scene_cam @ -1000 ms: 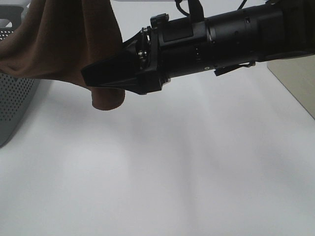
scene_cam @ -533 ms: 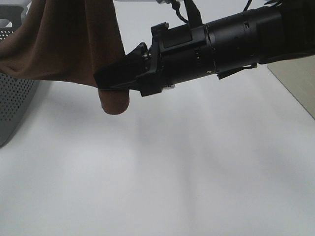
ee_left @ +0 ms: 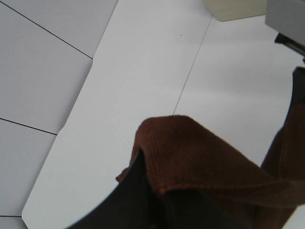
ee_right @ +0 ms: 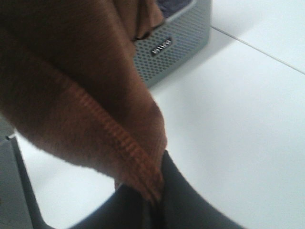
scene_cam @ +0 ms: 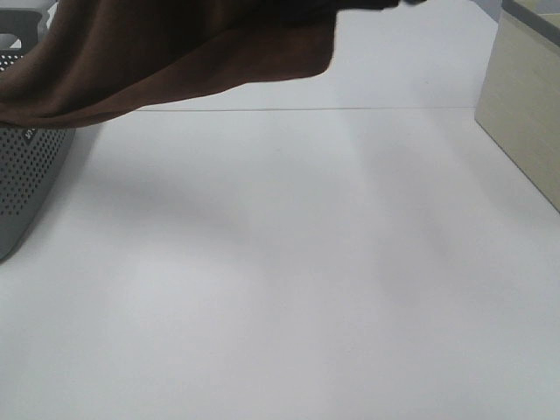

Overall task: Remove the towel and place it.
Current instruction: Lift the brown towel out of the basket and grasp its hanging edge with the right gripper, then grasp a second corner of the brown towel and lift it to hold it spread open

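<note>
The dark brown towel [scene_cam: 175, 52] hangs spread across the top of the exterior high view, from above the grey basket [scene_cam: 26, 175] to right of centre. Both grippers are above that view's top edge. In the left wrist view, my left gripper [ee_left: 155, 191] is shut on a folded edge of the towel [ee_left: 200, 157], high over the white table. Seen from the right wrist, my right gripper [ee_right: 155, 200] is shut on another edge of the towel [ee_right: 71, 86], with the basket [ee_right: 181, 43] behind it.
The perforated grey basket stands at the table's left edge. A beige box [scene_cam: 525, 105] stands at the right edge; the left wrist view shows the beige box [ee_left: 233, 7] too. The white table [scene_cam: 289, 280] spreads below the towel.
My right gripper closed on the towel's hanging corner, then rose out of the exterior view with it. The towel is now pulled out wide to the right and lifted.
</note>
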Controlling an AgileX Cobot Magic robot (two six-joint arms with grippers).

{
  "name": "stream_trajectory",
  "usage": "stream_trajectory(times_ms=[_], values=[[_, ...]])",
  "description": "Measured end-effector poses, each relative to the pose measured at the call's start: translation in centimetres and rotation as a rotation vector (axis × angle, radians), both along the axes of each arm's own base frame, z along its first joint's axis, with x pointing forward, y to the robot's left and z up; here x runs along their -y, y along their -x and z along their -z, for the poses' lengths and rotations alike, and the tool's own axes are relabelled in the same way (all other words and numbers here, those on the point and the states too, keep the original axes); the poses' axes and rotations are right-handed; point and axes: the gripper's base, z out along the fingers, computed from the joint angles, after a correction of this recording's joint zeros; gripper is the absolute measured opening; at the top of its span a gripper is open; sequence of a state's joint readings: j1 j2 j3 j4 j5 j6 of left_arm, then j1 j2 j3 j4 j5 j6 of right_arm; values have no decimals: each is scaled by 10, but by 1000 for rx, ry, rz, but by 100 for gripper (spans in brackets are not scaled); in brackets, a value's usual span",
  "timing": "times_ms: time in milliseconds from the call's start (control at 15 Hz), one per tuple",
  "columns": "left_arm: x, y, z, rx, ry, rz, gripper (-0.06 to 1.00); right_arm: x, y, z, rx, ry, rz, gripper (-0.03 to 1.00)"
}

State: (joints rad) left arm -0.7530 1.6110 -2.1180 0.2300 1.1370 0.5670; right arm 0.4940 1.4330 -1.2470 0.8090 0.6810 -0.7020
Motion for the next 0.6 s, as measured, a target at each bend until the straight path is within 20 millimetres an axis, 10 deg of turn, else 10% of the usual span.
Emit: stream_trajectory(times_ms=[200, 600], values=[[-1, -6, -8, 95, 40, -8, 0, 32, -14, -82, 96, 305, 183, 1], [-32, -35, -25, 258, 139, -110, 0, 40, -56, -163, 402, 421, 370, 1]])
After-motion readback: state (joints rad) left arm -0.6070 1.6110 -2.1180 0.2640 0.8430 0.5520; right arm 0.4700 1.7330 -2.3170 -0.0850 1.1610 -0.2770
